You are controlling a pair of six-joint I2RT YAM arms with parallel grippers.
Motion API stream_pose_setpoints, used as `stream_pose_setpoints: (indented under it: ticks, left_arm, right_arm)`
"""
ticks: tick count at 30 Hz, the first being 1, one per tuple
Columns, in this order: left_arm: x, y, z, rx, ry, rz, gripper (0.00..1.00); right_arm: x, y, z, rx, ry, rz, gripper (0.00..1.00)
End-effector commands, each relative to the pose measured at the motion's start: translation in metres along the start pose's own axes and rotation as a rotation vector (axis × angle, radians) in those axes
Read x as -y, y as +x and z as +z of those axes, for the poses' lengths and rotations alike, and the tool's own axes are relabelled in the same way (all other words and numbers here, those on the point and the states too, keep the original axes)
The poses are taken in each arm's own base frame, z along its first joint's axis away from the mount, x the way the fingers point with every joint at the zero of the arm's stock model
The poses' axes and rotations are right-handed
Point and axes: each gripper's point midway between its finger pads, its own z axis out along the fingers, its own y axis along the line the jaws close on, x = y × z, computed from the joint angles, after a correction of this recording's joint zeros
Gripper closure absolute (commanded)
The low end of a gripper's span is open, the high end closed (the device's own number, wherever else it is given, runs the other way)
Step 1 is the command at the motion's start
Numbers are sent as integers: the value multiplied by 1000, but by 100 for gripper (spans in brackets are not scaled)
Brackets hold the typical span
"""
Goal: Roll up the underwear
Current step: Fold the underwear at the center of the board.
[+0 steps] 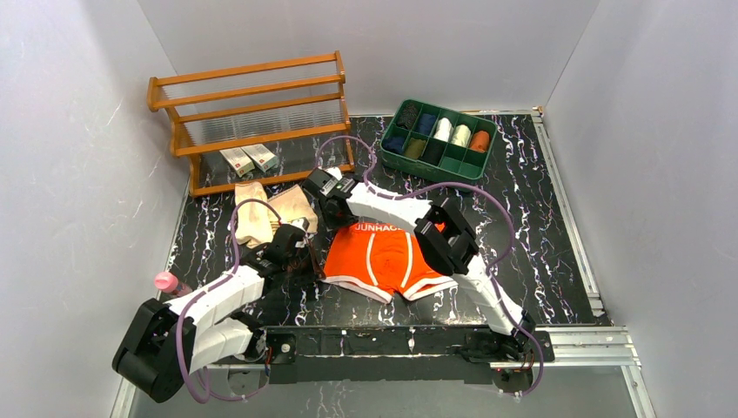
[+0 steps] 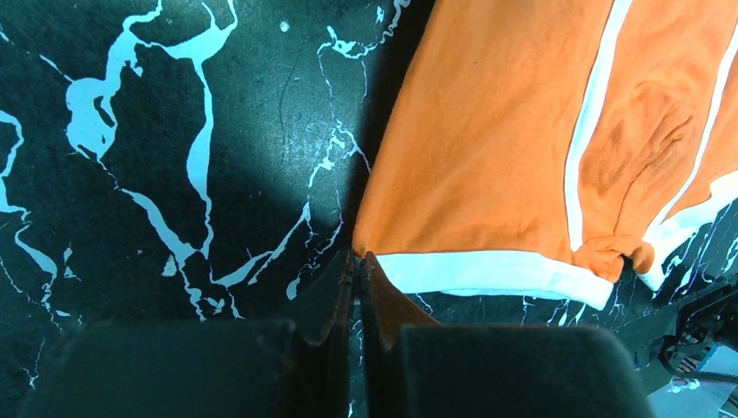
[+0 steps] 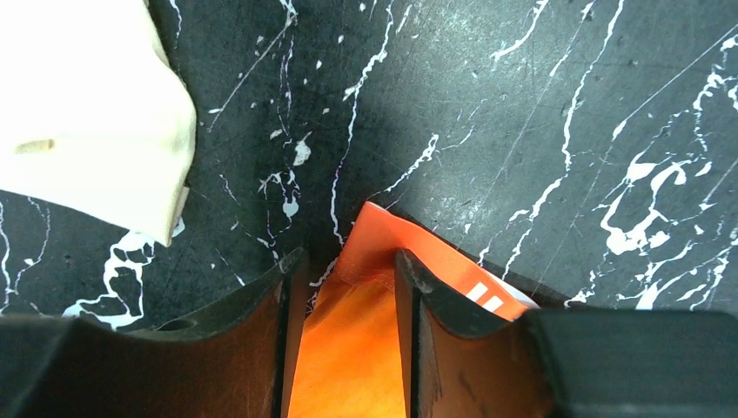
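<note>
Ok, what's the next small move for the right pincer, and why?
Probably close the right pincer on the orange underwear: its waistband corner already sits between the parted fingers, so a pinch should secure it before any lifting.

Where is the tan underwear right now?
Top view: the tan underwear lies left of centre, just in front of the wooden rack, left of the orange underwear.

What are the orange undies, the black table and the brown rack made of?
Orange underwear: soft matte cloth, likely cotton knit; it wrinkles and has stitched white trim. Tabletop: smooth black with white veins, marble-look, maybe only printed. Rack: looks like varnished wood, warm brown bars.
</note>
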Motion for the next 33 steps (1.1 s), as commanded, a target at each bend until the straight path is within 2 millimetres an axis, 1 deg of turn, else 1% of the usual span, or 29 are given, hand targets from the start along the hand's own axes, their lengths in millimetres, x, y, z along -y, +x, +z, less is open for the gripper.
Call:
stream_pose_setpoints:
  ticks: [1,4,6,9,13,14,15,17,18,20,23,28,30,33]
  left_arm:
    - [-4,8,-2,-16,-2,-5,100]
    - [-4,7,-3,-3,0,-12,100]
    - [-5,5,-4,11,-4,-16,100]
    - [-5,0,-8,34,-12,-22,100]
    - [0,-13,-17,84,-10,-31,100]
    - [2,-16,-20,98,-10,-32,100]
    - [4,-20,-23,109,-9,-33,100]
    - [9,-27,-31,133,-1,-30,100]
    - [12,-31,-36,144,4,-28,100]
    - [15,-36,-43,153,8,-19,100]
    - [21,-41,-53,160,14,-2,100]
    - [29,-49,-68,170,25,17,100]
    - [41,-53,-72,174,71,26,100]
    - [63,-58,-77,161,167,43,100]
  right_arm:
    - [8,4,10,6,97,-21,55]
    - [8,9,16,2,115,-32,64]
    - [5,8,17,1,111,-35,69]
    - [-2,0,12,15,85,-29,74]
    - [-15,-19,-5,53,22,-18,85]
    - [-20,-25,-11,66,2,-14,87]
    - [-23,-30,-16,76,-21,-9,88]
    - [-29,-37,-27,84,-78,8,95]
    - [-31,-41,-32,86,-105,22,97]
    - [-32,-50,-45,97,-157,57,98]
    - [-35,-57,-59,103,-259,105,99]
    - [-31,-65,-78,114,-427,174,99]
    - [-29,-66,-87,107,-494,195,99]
    - [-18,-71,-94,111,-538,229,99]
